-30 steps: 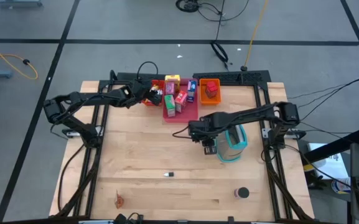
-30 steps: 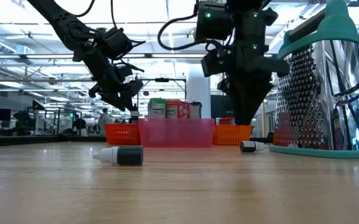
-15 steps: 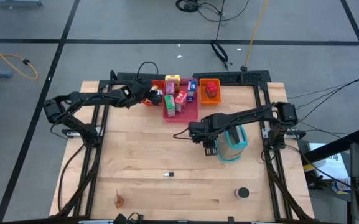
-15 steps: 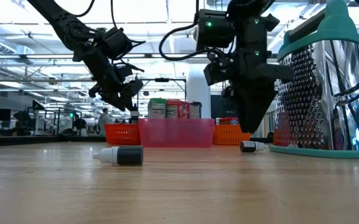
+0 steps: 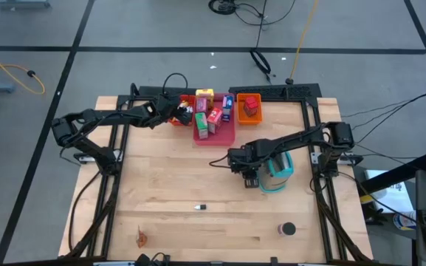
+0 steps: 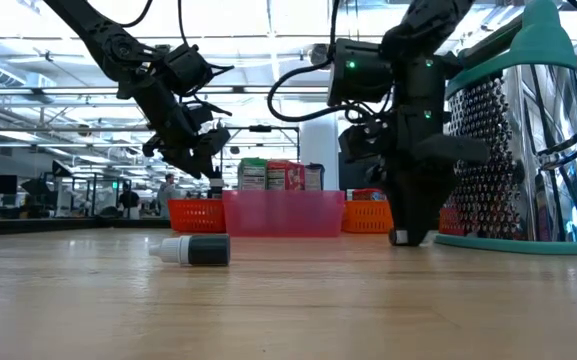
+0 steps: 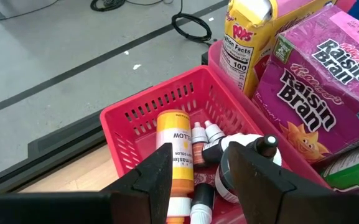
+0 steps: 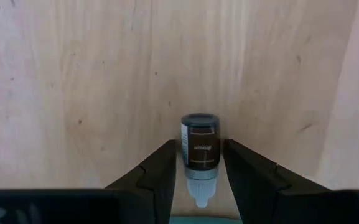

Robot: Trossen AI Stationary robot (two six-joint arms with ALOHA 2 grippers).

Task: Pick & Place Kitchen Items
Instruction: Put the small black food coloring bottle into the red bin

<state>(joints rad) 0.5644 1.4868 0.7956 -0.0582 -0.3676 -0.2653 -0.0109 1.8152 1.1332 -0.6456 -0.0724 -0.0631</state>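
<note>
**Down over a small bottle beside the grater**

Right gripper (image 8: 198,168) lowered to the tabletop, fingers (image 8: 157,174) parted and set either side of a tiny dark bottle (image 8: 200,148) lying on the wood, white tip toward the wrist; a narrow gap visible on each side, so straddled, not clearly clamped. Seen from above, that gripper (image 5: 250,177) at the table's right half, just beside the teal-and-white grater (image 5: 277,171). At table height, dark fingers (image 6: 411,215) reaching down to the board right in front of the grater's perforated face (image 6: 513,150).

Left gripper (image 7: 198,180) held above the red basket (image 7: 139,121) at the far edge, fingers (image 7: 157,177) apart with nothing between them. In the basket below: an orange-yellow bottle (image 7: 174,155) on its side and several small dropper bottles (image 7: 207,134). Just beside it, the pink tray (image 5: 214,133) with upright food boxes, among them a purple bran box (image 7: 319,81) and a yellow cereal box (image 7: 247,37). Orange tray (image 5: 249,108) to the right of that, holding a red block (image 5: 251,102).

Elsewhere on the table (image 5: 168,192): another small bottle (image 5: 201,207) lying near the middle front, a dark round can (image 5: 287,230) toward the front right, a reddish scrap (image 5: 142,237) at front left.
</note>
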